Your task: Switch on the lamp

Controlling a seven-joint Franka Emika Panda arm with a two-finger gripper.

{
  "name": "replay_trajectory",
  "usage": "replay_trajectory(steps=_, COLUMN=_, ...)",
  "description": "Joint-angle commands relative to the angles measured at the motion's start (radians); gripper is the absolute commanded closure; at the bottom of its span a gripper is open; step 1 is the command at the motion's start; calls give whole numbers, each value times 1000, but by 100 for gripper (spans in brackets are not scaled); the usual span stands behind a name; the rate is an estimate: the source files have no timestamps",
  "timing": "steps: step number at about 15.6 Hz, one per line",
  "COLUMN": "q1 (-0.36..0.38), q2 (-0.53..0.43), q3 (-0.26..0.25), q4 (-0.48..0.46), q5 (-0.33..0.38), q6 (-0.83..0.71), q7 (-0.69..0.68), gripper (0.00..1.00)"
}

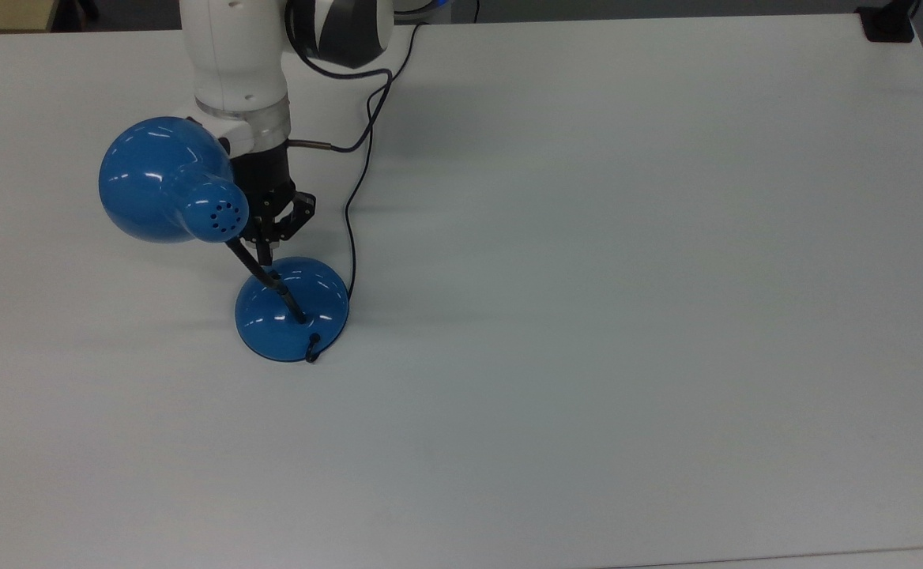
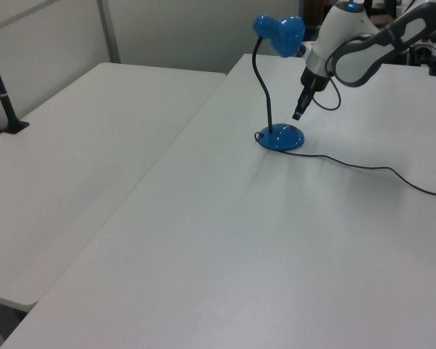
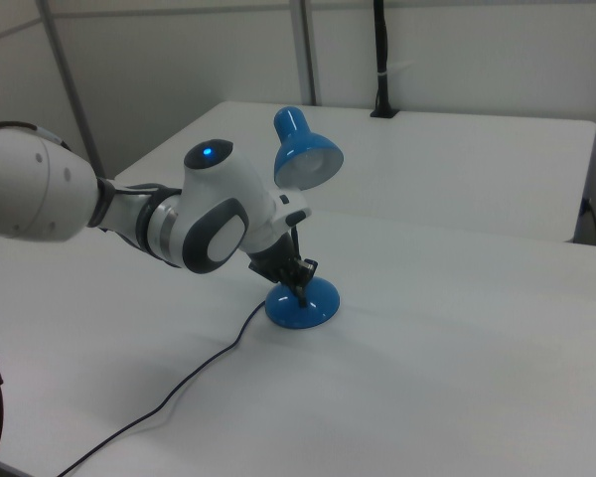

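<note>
Gripper (image 1: 266, 254) hanging just above the lamp (image 1: 291, 308) base, fingers pressed together.

The lamp is standing on the white table (image 1: 627, 276), toward the top view's left, its dome shade (image 1: 163, 179) leaning out over the table on a thin black neck (image 2: 260, 83). The shade is overlapping part of the arm (image 1: 234, 63) in the top view, and the neck is crossing in front of the fingertips there. The black cord (image 1: 359, 178) is trailing from the base past the arm toward the table's far edge. In the right view the gripper (image 3: 300, 281) is sitting against the base's top; contact is hard to judge. A second table (image 2: 65, 167) is standing beside, with a black post (image 2: 1, 91) clamped on it.
</note>
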Motion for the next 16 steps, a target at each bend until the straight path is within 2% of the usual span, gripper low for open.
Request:
replay_trajectory(steps=1, q1=1, q2=26, q3=1, q4=-4, q5=14, q6=64, q7=15, gripper=100)
replay_trajectory(steps=16, q1=11, q2=84, q3=1, q4=5, q5=14, q6=97, q7=27, gripper=100)
